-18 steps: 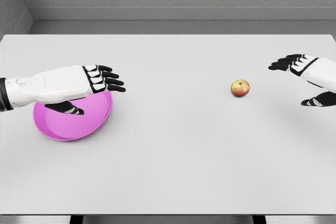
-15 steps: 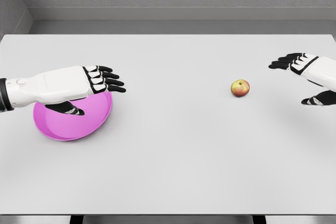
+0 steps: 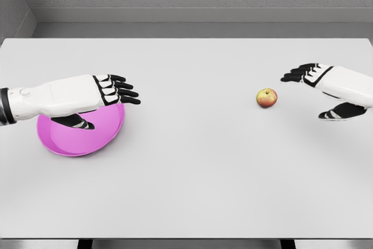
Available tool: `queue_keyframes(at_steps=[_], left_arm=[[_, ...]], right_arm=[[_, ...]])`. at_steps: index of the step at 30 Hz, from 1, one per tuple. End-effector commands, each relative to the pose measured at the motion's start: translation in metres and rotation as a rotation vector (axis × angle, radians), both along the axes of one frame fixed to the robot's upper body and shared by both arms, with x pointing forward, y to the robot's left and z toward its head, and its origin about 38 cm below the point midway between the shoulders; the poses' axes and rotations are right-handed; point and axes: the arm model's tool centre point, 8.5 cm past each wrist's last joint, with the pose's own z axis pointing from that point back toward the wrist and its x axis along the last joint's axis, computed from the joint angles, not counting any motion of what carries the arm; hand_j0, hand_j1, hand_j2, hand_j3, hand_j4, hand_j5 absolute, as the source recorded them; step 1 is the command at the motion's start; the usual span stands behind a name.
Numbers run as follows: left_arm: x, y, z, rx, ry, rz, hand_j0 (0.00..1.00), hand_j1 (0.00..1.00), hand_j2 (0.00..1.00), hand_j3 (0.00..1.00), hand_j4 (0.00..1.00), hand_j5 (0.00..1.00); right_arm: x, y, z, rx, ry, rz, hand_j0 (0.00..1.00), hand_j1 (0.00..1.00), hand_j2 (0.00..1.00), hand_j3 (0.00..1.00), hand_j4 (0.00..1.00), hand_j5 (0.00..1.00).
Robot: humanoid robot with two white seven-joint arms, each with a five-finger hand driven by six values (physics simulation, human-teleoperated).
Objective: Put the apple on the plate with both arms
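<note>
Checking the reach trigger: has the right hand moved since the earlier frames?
Yes. The right hand, open, has shifted leftward toward the apple, which sits unmoved on the table.

The far part of the pink plate [image 3: 87,141] was covered by the left hand [image 3: 102,91]. Both forearms were cut off by the picture's edges

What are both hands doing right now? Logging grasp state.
Left hand: open, holding nothing, above the pink plate.
Right hand: open, holding nothing, beside the apple.
</note>
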Motion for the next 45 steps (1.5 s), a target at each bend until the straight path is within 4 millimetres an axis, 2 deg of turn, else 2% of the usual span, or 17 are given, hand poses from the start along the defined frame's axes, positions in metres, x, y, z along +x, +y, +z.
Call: queue_keyframes(at_steps=[1, 7, 9, 12, 15, 16, 19, 21, 23, 25, 28, 31, 37, 40, 45], left_arm=[[0.0, 0.0, 0.0, -0.002, 0.001, 0.002, 1.0, 1.0, 1.0, 1.0, 1.0, 1.0], [0.0, -0.008, -0.006, 0.012, 0.02, -0.02, 1.0, 1.0, 1.0, 1.0, 1.0, 1.0], [0.0, -0.009, -0.007, 0.017, 0.022, -0.022, 1.0, 1.0, 1.0, 1.0, 1.0, 1.0], [0.0, -0.009, -0.007, 0.019, 0.021, -0.022, 1.0, 1.0, 1.0, 1.0, 1.0, 1.0], [-0.001, -0.008, -0.009, 0.052, 0.034, -0.026, 1.0, 1.0, 1.0, 1.0, 1.0, 1.0], [0.0, -0.016, -0.011, 0.035, 0.035, -0.04, 1.0, 1.0, 1.0, 1.0, 1.0, 1.0], [0.001, -0.018, -0.011, 0.032, 0.034, -0.044, 1.0, 1.0, 1.0, 1.0, 1.0, 1.0], [0.0, -0.019, -0.011, 0.032, 0.033, -0.046, 1.0, 1.0, 1.0, 1.0, 1.0, 1.0], [0.001, -0.017, -0.009, 0.035, 0.03, -0.042, 1.0, 1.0, 1.0, 1.0, 1.0, 1.0], [0.001, -0.017, -0.009, 0.037, 0.029, -0.042, 1.0, 1.0, 1.0, 1.0, 1.0, 1.0], [0.001, -0.017, -0.008, 0.037, 0.028, -0.042, 1.0, 1.0, 1.0, 1.0, 1.0, 1.0], [0.001, -0.017, -0.009, 0.038, 0.03, -0.043, 1.0, 1.0, 1.0, 1.0, 1.0, 1.0], [0.001, -0.018, -0.009, 0.038, 0.029, -0.046, 1.0, 1.0, 1.0, 1.0, 1.0, 1.0], [0.003, -0.027, -0.006, 0.057, 0.025, -0.077, 1.0, 1.0, 1.0, 1.0, 1.0, 1.0], [0.004, -0.029, -0.005, 0.058, 0.023, -0.083, 1.0, 1.0, 1.0, 1.0, 1.0, 1.0]], right_arm=[[0.002, 0.006, -0.017, 0.014, 0.051, 0.009, 0.99, 0.99, 0.99, 0.99, 0.99, 0.99], [0.008, 0.017, -0.025, 0.034, 0.064, 0.028, 1.0, 1.0, 1.0, 1.0, 1.0, 1.0], [0.01, 0.02, -0.018, 0.033, 0.044, 0.035, 1.0, 1.0, 1.0, 1.0, 1.0, 1.0], [0.008, 0.029, -0.029, 0.033, 0.068, 0.058, 1.0, 1.0, 1.0, 1.0, 1.0, 1.0], [0.008, 0.029, -0.03, 0.022, 0.083, 0.063, 1.0, 1.0, 1.0, 1.0, 1.0, 1.0], [0.009, 0.028, -0.03, 0.024, 0.084, 0.061, 1.0, 1.0, 1.0, 1.0, 1.0, 1.0], [0.011, 0.032, -0.035, 0.04, 0.094, 0.064, 1.0, 1.0, 1.0, 1.0, 1.0, 1.0], [0.017, 0.027, -0.042, 0.075, 0.12, 0.038, 1.0, 1.0, 1.0, 1.0, 1.0, 1.0], [0.024, 0.027, -0.038, 0.219, 0.158, 0.042, 1.0, 1.0, 1.0, 1.0, 1.0, 1.0], [0.028, 0.026, -0.036, 0.241, 0.159, 0.037, 1.0, 1.0, 1.0, 1.0, 1.0, 1.0], [0.046, 0.027, -0.055, 0.244, 0.216, 0.006, 1.0, 1.0, 1.0, 1.0, 1.0, 1.0], [0.057, 0.03, -0.062, 0.254, 0.222, -0.013, 1.0, 1.0, 1.0, 1.0, 1.0, 1.0], [0.06, 0.026, -0.075, 0.228, 0.246, -0.04, 1.0, 1.0, 1.0, 1.0, 1.0, 1.0], [0.063, 0.021, -0.079, 0.209, 0.254, -0.062, 1.0, 1.0, 1.0, 1.0, 1.0, 1.0], [0.069, 0.031, -0.09, 0.184, 0.275, -0.055, 1.0, 1.0, 1.0, 1.0, 1.0, 1.0]])
